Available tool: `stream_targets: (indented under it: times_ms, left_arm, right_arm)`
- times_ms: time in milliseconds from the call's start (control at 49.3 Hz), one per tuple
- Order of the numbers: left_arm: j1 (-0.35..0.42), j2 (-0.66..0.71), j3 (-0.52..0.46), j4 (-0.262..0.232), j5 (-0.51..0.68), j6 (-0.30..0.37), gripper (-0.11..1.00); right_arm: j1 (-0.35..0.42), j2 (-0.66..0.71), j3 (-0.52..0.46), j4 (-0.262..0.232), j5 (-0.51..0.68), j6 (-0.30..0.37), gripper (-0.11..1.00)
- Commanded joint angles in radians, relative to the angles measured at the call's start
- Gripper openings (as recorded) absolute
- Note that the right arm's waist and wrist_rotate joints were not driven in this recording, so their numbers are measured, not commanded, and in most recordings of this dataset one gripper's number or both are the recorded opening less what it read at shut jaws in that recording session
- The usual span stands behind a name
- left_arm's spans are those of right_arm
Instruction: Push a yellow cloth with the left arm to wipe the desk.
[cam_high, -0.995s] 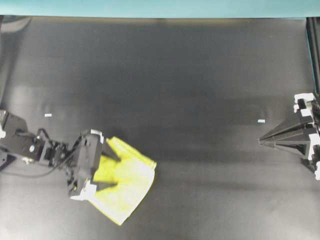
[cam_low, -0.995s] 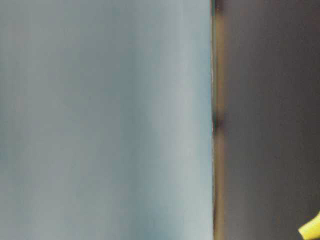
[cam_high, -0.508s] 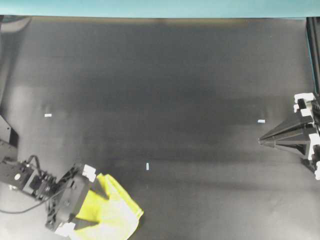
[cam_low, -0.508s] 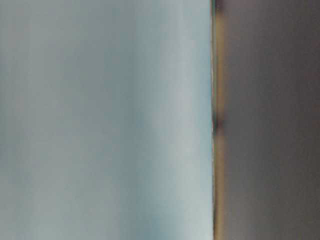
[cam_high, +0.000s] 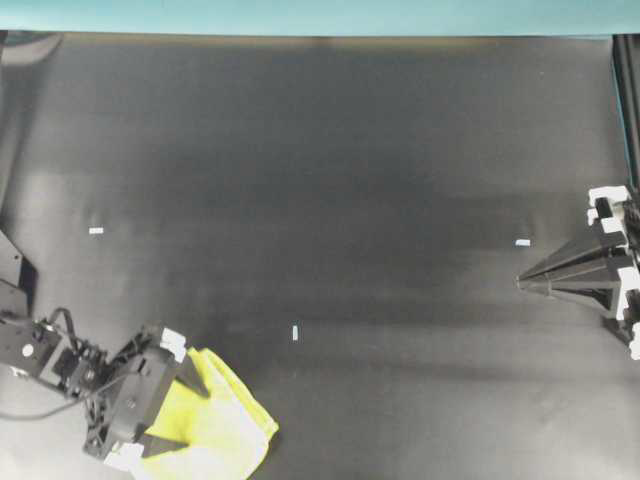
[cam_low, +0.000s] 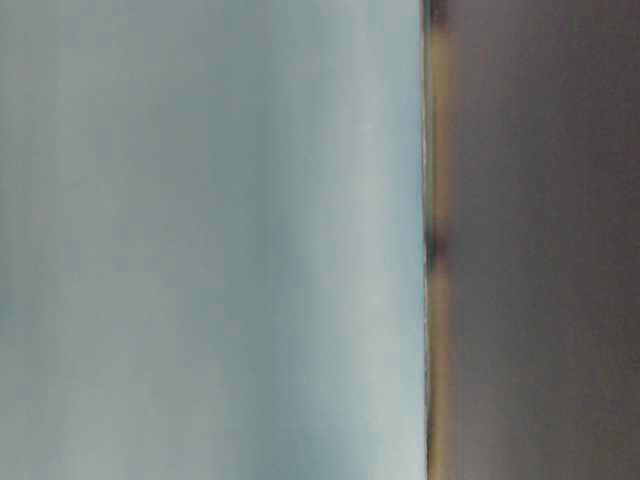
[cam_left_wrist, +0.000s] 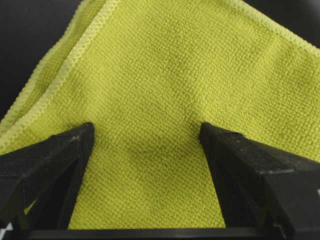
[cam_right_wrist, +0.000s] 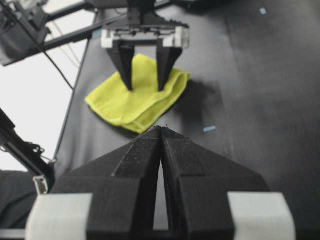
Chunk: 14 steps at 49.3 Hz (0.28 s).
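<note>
The yellow cloth lies folded on the black desk at the near left corner, partly cut off by the bottom edge of the overhead view. My left gripper is open, with both fingertips set down on the cloth. In the left wrist view the cloth fills the frame, and the gripper has cloth between its spread fingers. The right wrist view shows the cloth under the left gripper. My right gripper is shut and empty at the far right; it also shows in the right wrist view.
Small white tape marks lie on the desk. A teal strip runs along the far edge. A black frame post stands at the right. The table-level view is a blur.
My left gripper has dragged the cloth toward the near left corner, uncovering a tape mark near the middle. In the last half second it moved only slightly. The right arm has not moved.
</note>
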Motion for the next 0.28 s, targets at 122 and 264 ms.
stream_targets:
  times_ms: [122, 264]
  left_arm:
    - [0.006, -0.138, -0.002, 0.002, 0.009, 0.037, 0.83]
    - [0.017, -0.25, 0.002, 0.002, 0.066, 0.074, 0.83]
  right_arm:
    - [0.0, 0.002, -0.008, 0.0, -0.005, 0.0, 0.0]
    - [0.0, 0.0, -0.008, 0.0, -0.005, 0.0, 0.0]
